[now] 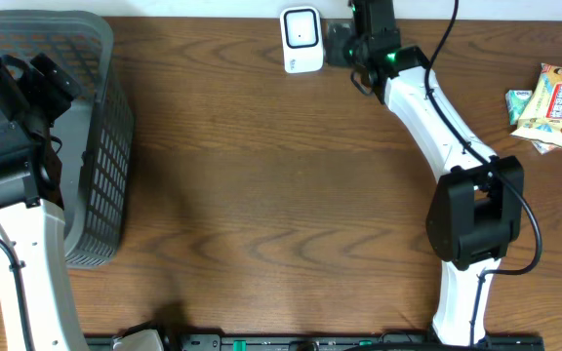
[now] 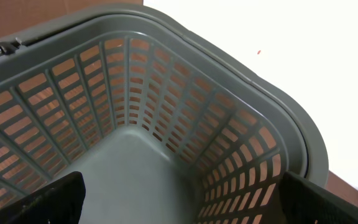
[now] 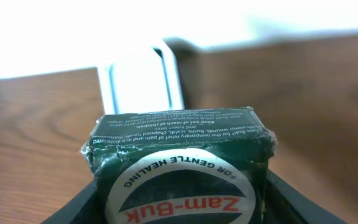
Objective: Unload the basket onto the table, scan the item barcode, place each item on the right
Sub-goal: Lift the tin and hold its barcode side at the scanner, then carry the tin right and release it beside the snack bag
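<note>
— Where was the item found, and how was it held?

— The green Zam-Buk box (image 3: 179, 140) was seen clamped between the jaws of the right gripper (image 3: 185, 208). It was held at the far edge of the table (image 1: 261, 195), just to the right of the white scanner (image 1: 301, 39). Its round label was turned toward the wrist camera, and the face turned to the scanner was hidden.

— Was a barcode made out?

— None was seen on the faces shown, so it could not be told whether one was presented to the scanner.

— And the other arm?

— The left gripper (image 2: 188, 202) was held wide open and empty above the grey basket (image 2: 278, 106) at the left edge of the table. No item was seen in the part of the basket shown.

— How far along was the task judged to be?

— The pick-up and the carry were judged done, and the presenting was judged to be under way. No sign of a completed read was shown. A confirmed scan was left, perhaps after the box was turned. The snack packets (image 1: 554, 105) at the right edge were probably left to be scanned too.
</note>
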Motion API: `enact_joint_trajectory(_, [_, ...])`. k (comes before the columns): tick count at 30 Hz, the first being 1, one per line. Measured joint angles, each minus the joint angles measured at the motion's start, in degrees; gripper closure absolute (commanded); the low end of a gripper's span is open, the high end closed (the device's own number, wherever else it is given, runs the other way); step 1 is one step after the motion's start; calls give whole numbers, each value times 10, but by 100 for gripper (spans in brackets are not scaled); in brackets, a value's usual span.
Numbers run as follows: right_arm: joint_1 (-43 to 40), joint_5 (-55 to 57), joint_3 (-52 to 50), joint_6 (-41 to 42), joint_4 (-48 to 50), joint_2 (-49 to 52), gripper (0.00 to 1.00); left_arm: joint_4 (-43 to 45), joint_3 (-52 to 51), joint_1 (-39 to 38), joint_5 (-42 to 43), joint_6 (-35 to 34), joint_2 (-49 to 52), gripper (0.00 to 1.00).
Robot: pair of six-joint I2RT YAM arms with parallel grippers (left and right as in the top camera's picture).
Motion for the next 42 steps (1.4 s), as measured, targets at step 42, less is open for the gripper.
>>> enact_joint_trajectory(42, [65,132,211,-146,204,242,55,0,0,0,0,0,0,2])
